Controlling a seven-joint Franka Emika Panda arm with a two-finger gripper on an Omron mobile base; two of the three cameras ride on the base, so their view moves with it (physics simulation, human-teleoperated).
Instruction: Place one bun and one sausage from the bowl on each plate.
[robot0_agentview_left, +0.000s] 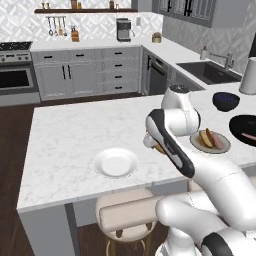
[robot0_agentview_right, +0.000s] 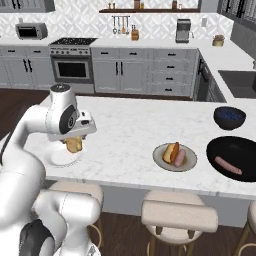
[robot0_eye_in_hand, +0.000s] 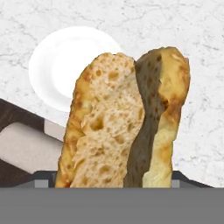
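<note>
A: What are the fingers (robot0_agentview_right: 74, 142) doing right now?

B: They are clamping a split bun (robot0_eye_in_hand: 127, 118), gripping it low so it is standing up lengthways between them with the cut crumb facing the hand camera. The jaws are standing wide because the bun is a bulky thing.

A: Why is it hanging there?

B: The white plate (robot0_agentview_left: 116, 163) is lying just beyond and below the fingers, bare, so I judge the bun is heading for it. It is hovering short of the plate rather than over it.

A: Any edges to mind?

B: The front edge of the surface (robot0_agentview_left: 65, 135) is running close under the fingers, with a padded stool (robot0_eye_in_hand: 26, 146) showing past it. A drop too near would be risking the bun rolling off the rim toward that edge. Away from the fingers the marble is lying open.

A: And further off?

B: Well off to the side, the grey-rimmed plate (robot0_agentview_right: 162, 162) is already carrying a bun and a sausage. Beyond it the black bowl (robot0_agentview_right: 250, 150) is holding one sausage (robot0_agentview_right: 228, 165), likely the next pick. A dark blue bowl (robot0_agentview_right: 229, 117) is sitting behind that, and the sink (robot0_agentview_left: 210, 71) is lying farthest away.
</note>
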